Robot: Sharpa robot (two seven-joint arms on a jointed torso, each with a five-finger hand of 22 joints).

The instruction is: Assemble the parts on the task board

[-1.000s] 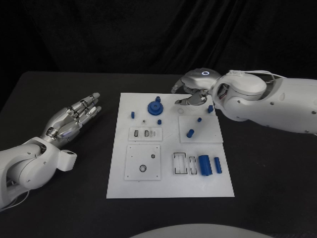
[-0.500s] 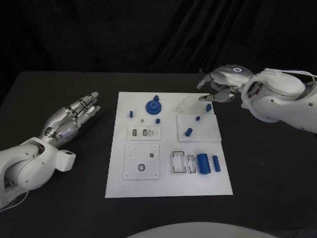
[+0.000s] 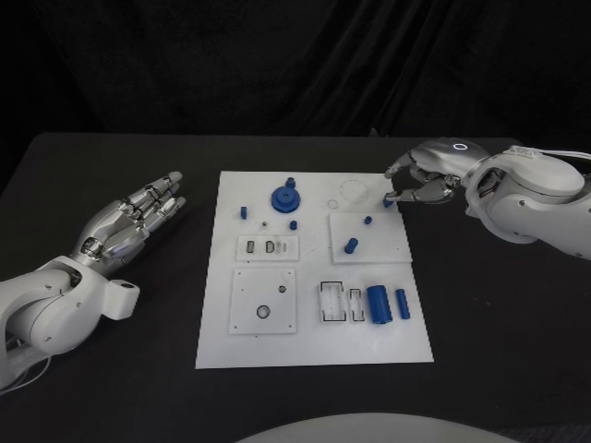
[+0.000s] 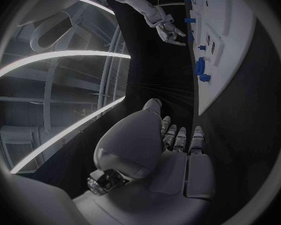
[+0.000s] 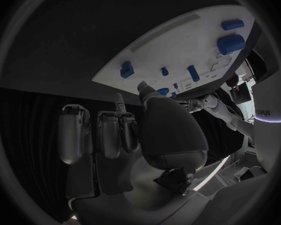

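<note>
The white task board [image 3: 316, 341] lies in the middle of the table, also seen as board [image 4: 231, 60] and board [image 5: 178, 40]. On it are a blue gear-like part [image 3: 288, 198], a short peg [image 3: 353, 245] and two blue cylinders [image 3: 380, 304]. My right hand [image 3: 422, 183] hovers at the board's far right corner with its fingers curled in. Its fingertips are right beside a small blue peg [image 3: 388, 199]. A thin bluish sliver [image 5: 120, 104] shows between thumb and fingers; I cannot tell if it is held. My left hand [image 3: 136, 220] is flat, fingers apart, holding nothing.
Black table surface [image 3: 509, 305] surrounds the board, with wide room to its right and near side. Small blue pegs [image 3: 244, 212] stand along the board's far left part. A black curtain closes off the back.
My right hand has drawn back to the right, from over the board's far middle to its far right corner. The blue peg there has stayed put. The left hand has not moved.
</note>
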